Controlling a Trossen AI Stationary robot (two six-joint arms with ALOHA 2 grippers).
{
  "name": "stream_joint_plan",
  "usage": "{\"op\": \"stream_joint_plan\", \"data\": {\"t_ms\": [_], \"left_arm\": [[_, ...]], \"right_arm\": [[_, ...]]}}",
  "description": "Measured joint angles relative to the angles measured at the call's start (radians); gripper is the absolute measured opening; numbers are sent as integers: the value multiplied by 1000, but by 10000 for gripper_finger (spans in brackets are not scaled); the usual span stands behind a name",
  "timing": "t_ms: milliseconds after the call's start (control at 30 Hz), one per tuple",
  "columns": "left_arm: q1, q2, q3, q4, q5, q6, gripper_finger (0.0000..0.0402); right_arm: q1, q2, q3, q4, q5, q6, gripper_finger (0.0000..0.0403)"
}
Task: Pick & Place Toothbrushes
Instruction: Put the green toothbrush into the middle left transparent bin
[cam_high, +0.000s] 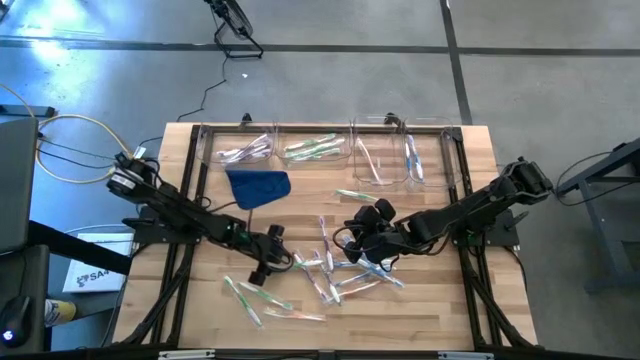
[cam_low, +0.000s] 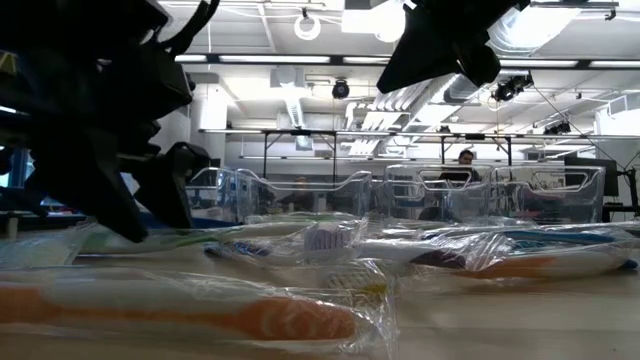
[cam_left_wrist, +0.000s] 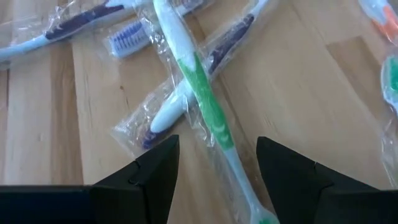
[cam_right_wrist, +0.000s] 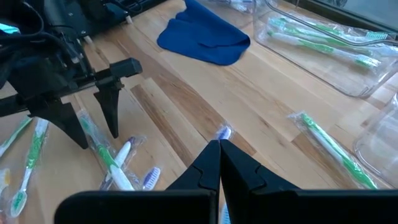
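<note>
Left wrist: toothbrush (cam_left_wrist: 205, 106) between open fingers (cam_left_wrist: 155, 171)

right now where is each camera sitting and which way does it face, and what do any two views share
High view: above the table, looking straight down; both arms show, left gripper and right gripper over the scattered toothbrushes.
Low view: at table-top height, looking level across wrapped toothbrushes to the clear bins; dark arm parts hang in from above.
Left wrist view: looks down between its open fingers at a green toothbrush.
Right wrist view: looks past its shut fingers toward the blue cloth.
Shared: the right wrist view also shows the left gripper over that green toothbrush.
</note>
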Motion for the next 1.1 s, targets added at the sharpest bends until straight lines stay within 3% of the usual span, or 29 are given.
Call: {"op": "stream_joint_plan", "data": {"t_ms": [233, 800, 1100], "left_arm": [[0, 64, 0, 60, 8, -22, 210], [0, 67, 0, 63, 10, -22, 207], [0, 68, 1, 63, 9, -21, 131]], "right_arm": [[0, 0, 0, -3, 1, -1, 3], [0, 0, 0, -4, 2, -19, 3], [0, 0, 0, -4, 2, -19, 3]]}}
